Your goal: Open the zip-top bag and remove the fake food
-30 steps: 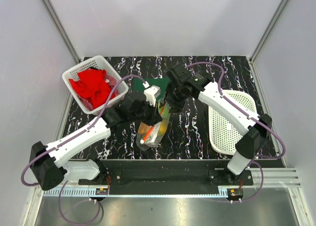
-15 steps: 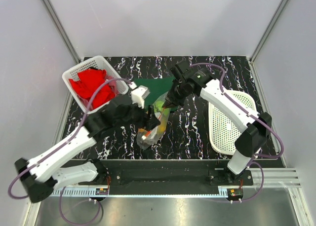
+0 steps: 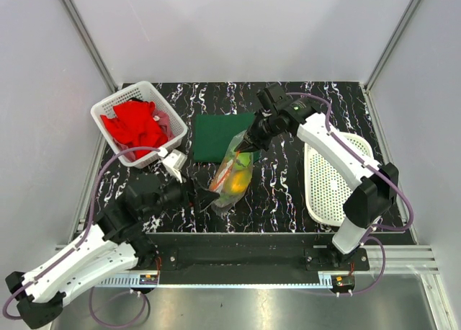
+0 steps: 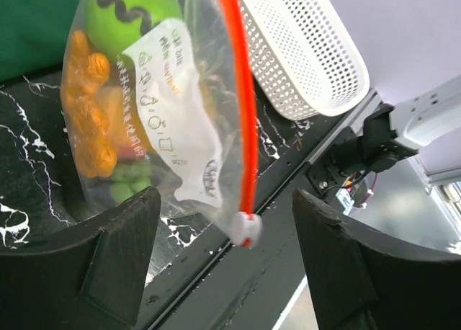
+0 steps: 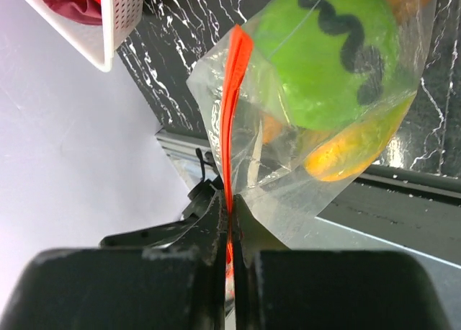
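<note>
**Top view:** A clear, crinkly plastic zip-top bag hangs tilted over the middle of the black, white-veined worktop. Its long axis runs from the far right, where the right tool grips its upper end, down toward the near left. The left tool, jaws spread, sits just beside the bag's lower end. A flat dark green cloth lies behind the bag. A white plastic basket of red cloth occupies the far-left corner. A white perforated tray lies along the right edge.

**Left wrist view:** The orange-red zip strip runs lengthwise down one edge of the bag to a white slider. The slider hangs between the spread black fingers, touching neither. Fake food shows through the plastic, with a round green piece uppermost.

**Right wrist view:** The right tool's fingers are pressed together on the zip strip, pinching it. The green piece and a yellow-orange one bulge beyond.
</note>
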Robot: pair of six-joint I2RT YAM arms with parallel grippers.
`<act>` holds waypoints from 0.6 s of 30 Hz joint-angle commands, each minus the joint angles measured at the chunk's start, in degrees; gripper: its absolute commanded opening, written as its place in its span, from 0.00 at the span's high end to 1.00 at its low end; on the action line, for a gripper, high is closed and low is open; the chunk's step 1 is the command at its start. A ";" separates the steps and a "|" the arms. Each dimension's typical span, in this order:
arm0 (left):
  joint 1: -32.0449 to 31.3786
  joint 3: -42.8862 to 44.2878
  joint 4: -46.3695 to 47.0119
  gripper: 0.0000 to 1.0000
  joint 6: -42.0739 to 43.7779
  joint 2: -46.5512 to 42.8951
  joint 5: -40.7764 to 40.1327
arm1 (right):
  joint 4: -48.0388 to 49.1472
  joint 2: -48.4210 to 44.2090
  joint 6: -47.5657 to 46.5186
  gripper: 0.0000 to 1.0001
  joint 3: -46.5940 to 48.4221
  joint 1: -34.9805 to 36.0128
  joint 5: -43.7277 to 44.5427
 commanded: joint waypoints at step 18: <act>-0.20 -11.22 23.93 0.53 5.05 -2.97 -0.95 | 7.03 -3.01 8.11 1.00 -3.60 -3.78 -8.87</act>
